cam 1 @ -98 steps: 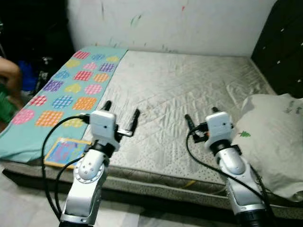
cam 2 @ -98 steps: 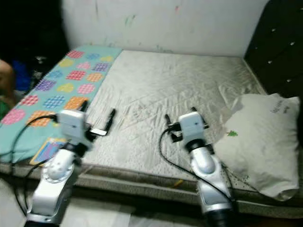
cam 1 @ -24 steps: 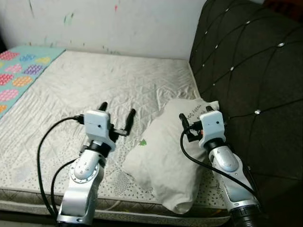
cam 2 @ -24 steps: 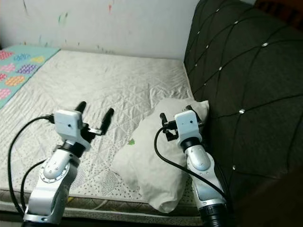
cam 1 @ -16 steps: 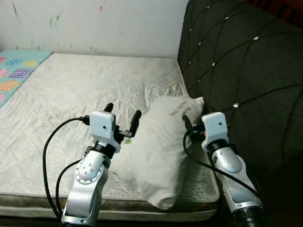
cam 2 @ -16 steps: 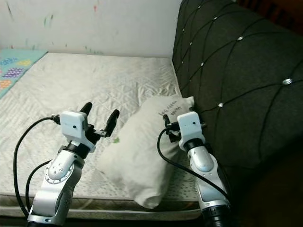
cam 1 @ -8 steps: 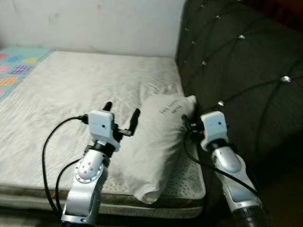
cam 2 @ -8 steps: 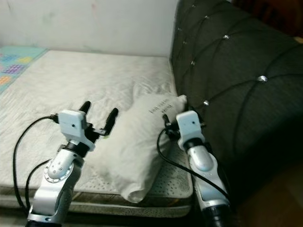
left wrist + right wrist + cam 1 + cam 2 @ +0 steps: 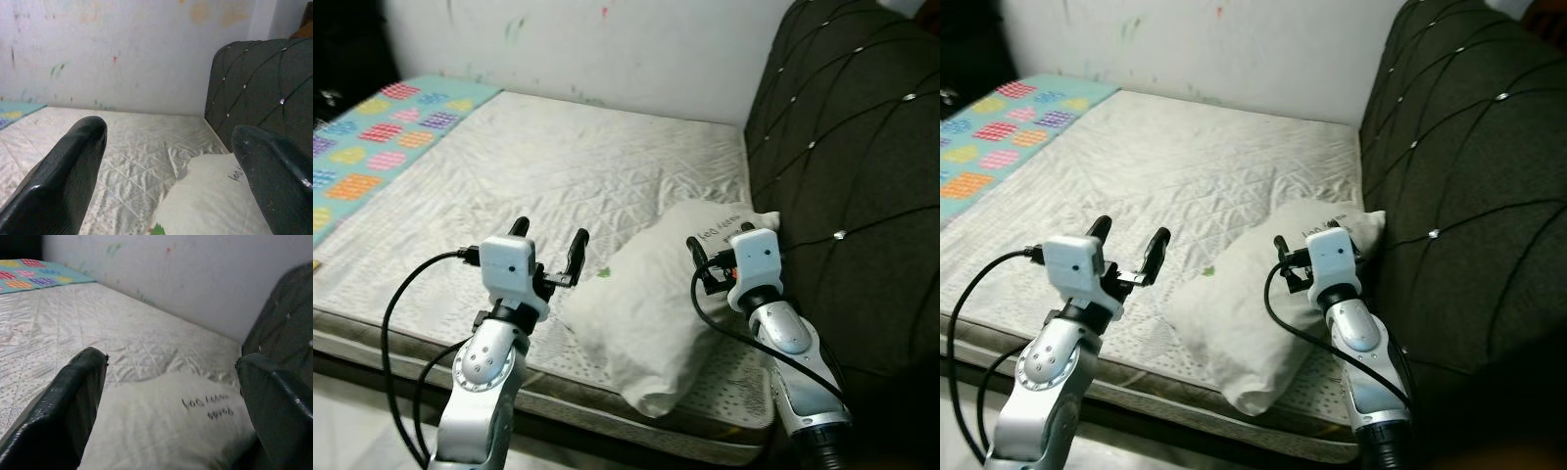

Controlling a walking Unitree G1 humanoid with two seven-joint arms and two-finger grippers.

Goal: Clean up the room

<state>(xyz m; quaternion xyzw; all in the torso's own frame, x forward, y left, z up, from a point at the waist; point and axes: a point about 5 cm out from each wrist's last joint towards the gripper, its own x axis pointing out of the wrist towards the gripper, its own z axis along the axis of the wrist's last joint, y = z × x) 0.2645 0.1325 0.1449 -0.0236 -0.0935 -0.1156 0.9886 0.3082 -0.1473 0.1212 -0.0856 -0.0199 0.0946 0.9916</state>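
Observation:
A white pillow point(image 9: 651, 304) with dark lettering and a small green mark lies on the bare quilted mattress point(image 9: 558, 166), near its front edge and close to the dark headboard. My left gripper point(image 9: 549, 235) hovers open just off the pillow's left end, nothing between its fingers point(image 9: 63, 181). My right gripper point(image 9: 720, 243) stands open over the pillow's headboard end. In the right wrist view the pillow point(image 9: 171, 431) lies below and ahead of the spread fingers point(image 9: 68, 406). Neither gripper touches the pillow.
A dark tufted headboard point(image 9: 862, 166) rises on the right. A teal blanket with coloured patches point(image 9: 372, 147) covers the mattress's far left. A marked white wall point(image 9: 607, 49) runs behind the bed. Pale floor point(image 9: 352, 421) shows below the front edge.
The whole picture has shifted, so the camera has turned left: more of the teal blanket is in view. Both grippers stay open at either end of the pillow.

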